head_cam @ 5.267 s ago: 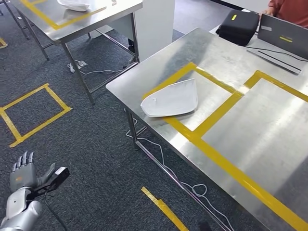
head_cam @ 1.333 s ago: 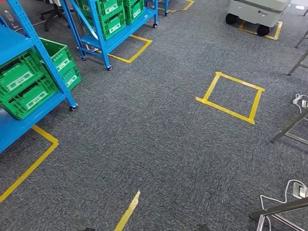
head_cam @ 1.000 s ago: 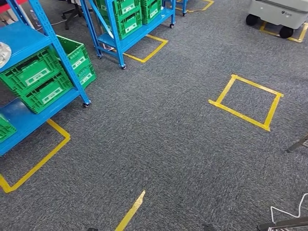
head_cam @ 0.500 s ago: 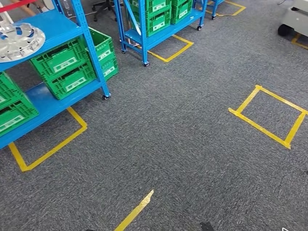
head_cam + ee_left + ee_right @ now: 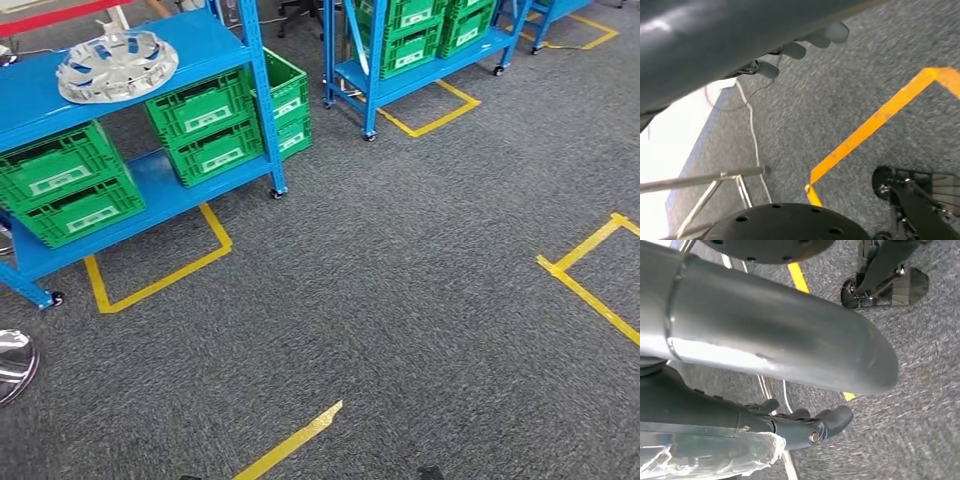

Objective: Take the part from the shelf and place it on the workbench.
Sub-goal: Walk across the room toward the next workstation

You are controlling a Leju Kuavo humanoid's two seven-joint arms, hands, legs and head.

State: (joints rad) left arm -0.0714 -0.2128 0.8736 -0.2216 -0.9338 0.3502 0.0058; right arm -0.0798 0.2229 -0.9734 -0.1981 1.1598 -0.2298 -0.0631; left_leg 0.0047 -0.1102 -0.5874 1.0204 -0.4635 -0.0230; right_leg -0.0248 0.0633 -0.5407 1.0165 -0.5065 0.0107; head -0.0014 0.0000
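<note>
The part [image 5: 117, 65], a silver wheel-cover-type disc w/ blue showing thru its cutouts, lies flat on the top deck of the blue shelf [image 5: 249, 60], near the deck's front edge, prob. so it can be reached from the aisle side. Below it green crates [image 5: 205, 122] sit on the lower deck, and yellow floor tape [image 5: 155, 283] frames the shelf's parking spot, w/ another taped square [image 5: 585, 290] well apart on the carpet. The shiny base of a stanchion post stands on the floor at the frame edge. Head view gives shelf and part; wrist views look down at carpet, consistent w/ arms hanging. Left hand [image 5: 802, 47] shows dark fingers loosely extended, apart, nothing in them. Right hand [image 5: 806, 422] likewise, fingers slightly curled, holding nothing. Left wrist view adds a table leg frame [image 5: 715, 182] and a white cable [image 5: 753, 135], so a bench seems close behind; approach to the shelf isn't finished yet, I judge
</note>
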